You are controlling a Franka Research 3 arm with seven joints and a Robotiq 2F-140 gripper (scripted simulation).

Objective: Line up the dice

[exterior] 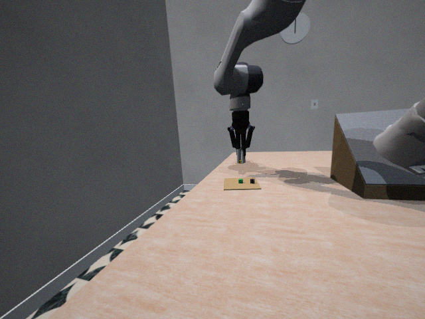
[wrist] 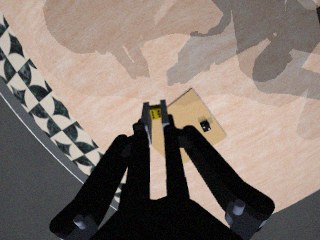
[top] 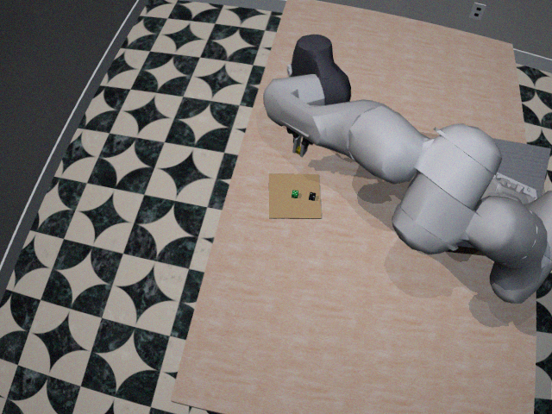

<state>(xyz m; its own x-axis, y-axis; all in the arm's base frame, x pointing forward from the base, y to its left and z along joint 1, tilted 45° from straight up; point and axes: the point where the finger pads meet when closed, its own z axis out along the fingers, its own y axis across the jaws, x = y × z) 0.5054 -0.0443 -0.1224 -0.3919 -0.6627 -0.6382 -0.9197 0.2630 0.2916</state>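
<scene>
My gripper (top: pixel 299 151) (exterior: pixel 240 161) (wrist: pixel 155 109) is shut on the yellow die (top: pixel 298 149) (exterior: pixel 240 161) (wrist: pixel 155 113) and holds it above the table, behind the mat in the exterior view. Several dark pips show on the die in the wrist view. The tan mat (top: pixel 280 207) (exterior: pixel 233 186) (wrist: pixel 190 102) lies flat. The green die (top: pixel 295 193) (exterior: pixel 240 181) sits near its middle. The black die (top: pixel 311 196) (exterior: pixel 252 181) (wrist: pixel 205 125) sits near the mat edge on the base side, apart from the green one. In the wrist view the gripper hides the green die.
The arm reaches in from the right in the top view. A grey-topped block (top: pixel 517 162) (exterior: pixel 346 165) stands by the base, well right of the mat. The table's long edge runs left of the mat, with the tiled floor beyond it.
</scene>
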